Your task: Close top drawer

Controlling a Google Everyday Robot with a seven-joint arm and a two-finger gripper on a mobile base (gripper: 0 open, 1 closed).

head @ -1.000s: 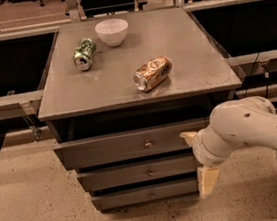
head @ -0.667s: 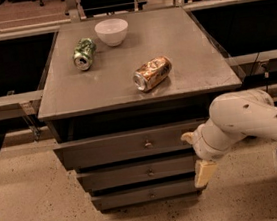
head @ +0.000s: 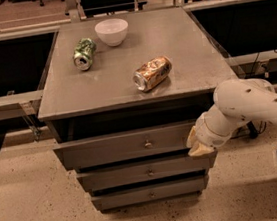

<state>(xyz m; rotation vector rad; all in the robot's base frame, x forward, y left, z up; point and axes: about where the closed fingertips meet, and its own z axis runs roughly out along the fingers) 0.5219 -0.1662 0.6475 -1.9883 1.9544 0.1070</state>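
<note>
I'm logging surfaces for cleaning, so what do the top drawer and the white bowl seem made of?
The top drawer looks like grey metal, matte: dull even sheen, with a shinier silver knob. The white bowl looks like glazed ceramic, possibly plastic: smooth, uniform white. The gripper is at the right end of the drawer's front.

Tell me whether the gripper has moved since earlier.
Yes. The gripper has moved from beside the lower drawer fronts to the right end of the top drawer.

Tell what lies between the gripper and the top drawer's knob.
Camera view: bare front panel only. The gripper is at the right end of the top drawer.
</note>
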